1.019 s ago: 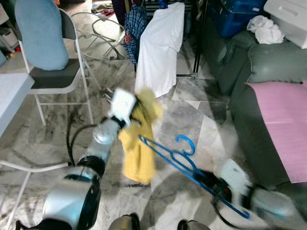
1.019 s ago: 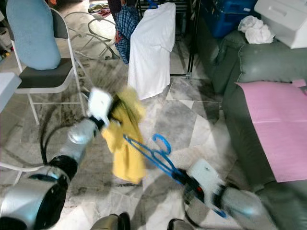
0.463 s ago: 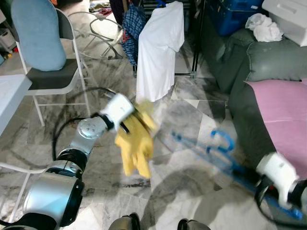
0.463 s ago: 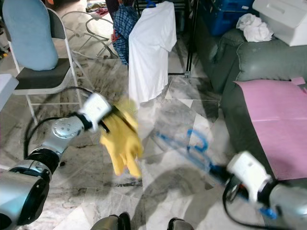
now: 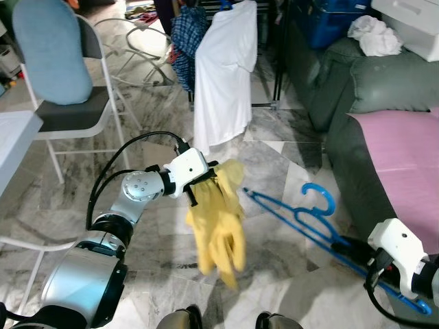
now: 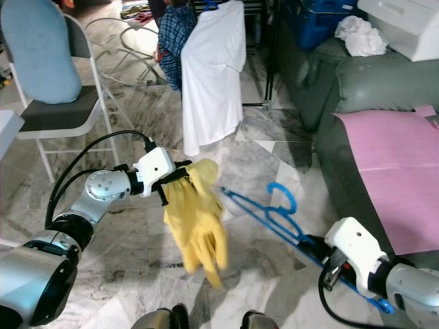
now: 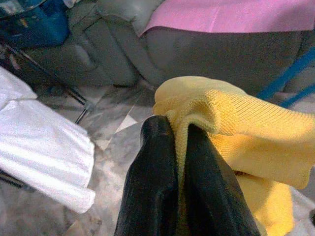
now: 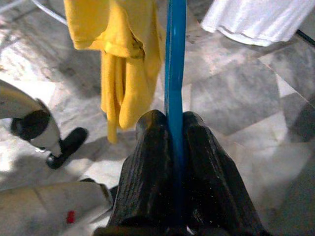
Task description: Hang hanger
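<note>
- Your left gripper (image 7: 172, 132) is clamped tight on the yellow garment (image 5: 218, 219), which hangs over the marble floor (image 5: 274, 157).
- Your right gripper (image 8: 170, 128) pinches the blue hanger (image 5: 295, 216), hook at 12 o'clock, at 3 o'clock from the garment.

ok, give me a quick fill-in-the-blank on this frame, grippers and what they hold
The left gripper is shut on the ____ garment.
The right gripper is shut on a hanger coloured ____.
Behind them, a ____ shirt hangs from a rack.
A pink sheet lies on the ____ to the robot's right.

Missing: yellow; blue; white; sofa
</note>
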{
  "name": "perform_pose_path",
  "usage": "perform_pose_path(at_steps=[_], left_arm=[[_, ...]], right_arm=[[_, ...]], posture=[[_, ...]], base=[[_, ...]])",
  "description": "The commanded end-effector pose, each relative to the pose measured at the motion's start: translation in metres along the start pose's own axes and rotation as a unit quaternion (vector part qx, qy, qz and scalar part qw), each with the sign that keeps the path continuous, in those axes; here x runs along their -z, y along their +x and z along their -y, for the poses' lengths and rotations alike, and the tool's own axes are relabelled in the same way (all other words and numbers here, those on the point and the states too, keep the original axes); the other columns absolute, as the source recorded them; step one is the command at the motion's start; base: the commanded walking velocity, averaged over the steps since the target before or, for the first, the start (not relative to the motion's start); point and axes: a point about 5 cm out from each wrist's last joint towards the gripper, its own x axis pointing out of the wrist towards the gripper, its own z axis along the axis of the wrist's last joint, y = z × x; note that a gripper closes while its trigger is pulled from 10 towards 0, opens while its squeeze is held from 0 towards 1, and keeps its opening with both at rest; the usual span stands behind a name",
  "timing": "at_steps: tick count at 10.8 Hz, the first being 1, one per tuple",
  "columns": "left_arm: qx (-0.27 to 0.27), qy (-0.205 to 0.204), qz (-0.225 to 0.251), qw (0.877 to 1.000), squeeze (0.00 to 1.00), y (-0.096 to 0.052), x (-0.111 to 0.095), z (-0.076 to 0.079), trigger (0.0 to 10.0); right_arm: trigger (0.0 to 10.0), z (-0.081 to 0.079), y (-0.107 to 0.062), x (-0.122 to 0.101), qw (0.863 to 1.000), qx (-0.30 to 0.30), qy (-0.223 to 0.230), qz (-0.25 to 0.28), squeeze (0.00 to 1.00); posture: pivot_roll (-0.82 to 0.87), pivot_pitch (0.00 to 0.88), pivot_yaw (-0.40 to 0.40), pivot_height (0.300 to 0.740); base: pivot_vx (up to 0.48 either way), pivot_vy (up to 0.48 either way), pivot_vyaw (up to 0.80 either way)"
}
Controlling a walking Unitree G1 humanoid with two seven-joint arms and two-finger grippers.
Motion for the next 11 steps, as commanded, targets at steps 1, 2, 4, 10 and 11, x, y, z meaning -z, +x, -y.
perform_pose_path(at_steps=[1, 2, 4, 10, 11], left_arm=[[-0.003, 0.013, 0.022, 1.0, 0.0, 0.0, -0.009, -0.005, 10.0], [0.007, 0.014, 0.037, 0.999, 0.0, 0.004, -0.013, -0.003, 10.0], [0.023, 0.021, 0.049, 0.998, 0.0, 0.009, -0.018, 0.001, 10.0], [0.08, 0.011, 0.109, 0.991, 0.0, 0.016, -0.035, 0.01, 10.0], [0.088, -0.001, 0.124, 0.988, 0.0, 0.018, -0.038, 0.011, 10.0]], right_arm=[[10.0, -0.002, -0.002, -0.007, 1.0, -0.014, -0.008, 0.007, 0.0], [10.0, -0.004, -0.001, -0.011, 1.0, -0.028, -0.005, 0.013, 0.0], [10.0, -0.013, 0.002, -0.016, 0.998, -0.069, -0.003, 0.016, 0.0], [10.0, -0.013, 0.022, 0.0, 0.997, -0.075, 0.016, 0.003, 0.0], [10.0, -0.013, 0.027, 0.001, 0.997, -0.07, 0.022, 0.009, 0.0]], posture=[[-0.27, 0.167, 0.098, 0.74], [-0.28, 0.168, 0.097, 0.74], [-0.28, 0.168, 0.097, 0.74], [-0.27, 0.176, 0.114, 0.74], [-0.27, 0.177, 0.116, 0.74]], base=[[0.0, 0.0, 0.0], [0.0, 0.0, 0.0], [0.0, 0.0, 0.0], [0.0, 0.0, 0.0], [0.0, 0.0, 0.0]])
